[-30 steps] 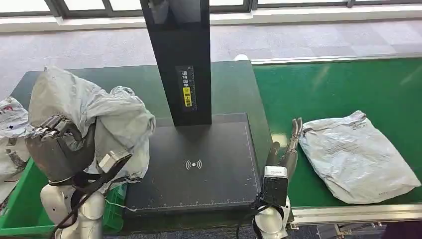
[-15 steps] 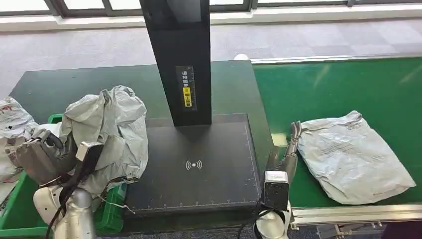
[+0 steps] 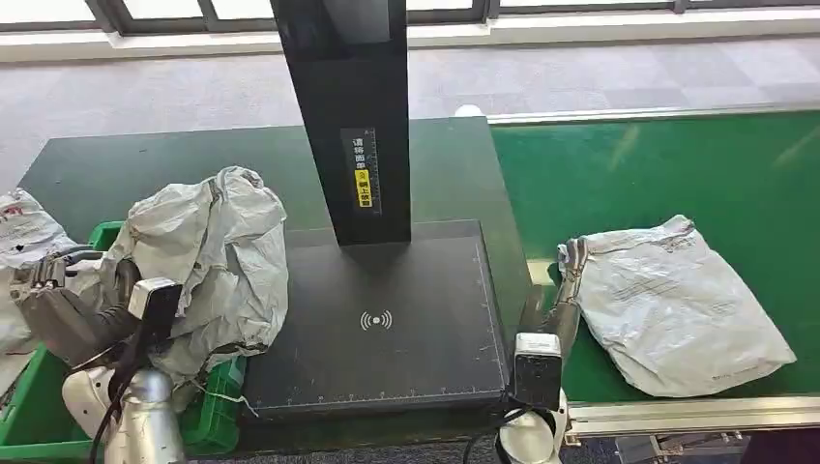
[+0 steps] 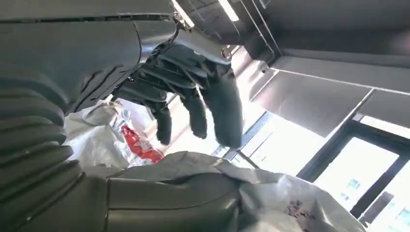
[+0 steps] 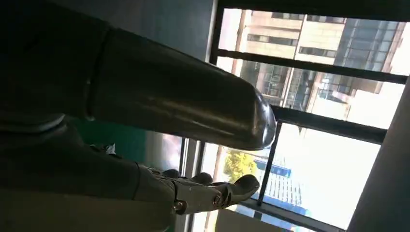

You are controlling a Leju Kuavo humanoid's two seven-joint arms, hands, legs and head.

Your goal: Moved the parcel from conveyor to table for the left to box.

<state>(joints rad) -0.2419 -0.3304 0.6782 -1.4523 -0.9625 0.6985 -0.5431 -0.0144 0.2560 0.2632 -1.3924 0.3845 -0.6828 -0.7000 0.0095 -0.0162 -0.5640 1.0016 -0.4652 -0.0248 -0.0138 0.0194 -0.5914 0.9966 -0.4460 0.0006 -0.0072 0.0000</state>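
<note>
Head view: crumpled grey parcel slumped over the table's left edge and the green bin, left hand low beside it, against its lower left side. Second parcel flat on the green conveyor, right hand touching its far-left corner, grasp impossible to tell. Left wrist view: left hand released, fingers spread above grey wrapping. Right wrist view: right hand extended, fingertips against bright windows.

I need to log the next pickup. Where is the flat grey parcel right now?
In the head view the flat grey parcel lies on the green conveyor at the right, its far-left corner touching the right hand, right of the black scanner platform.
</note>
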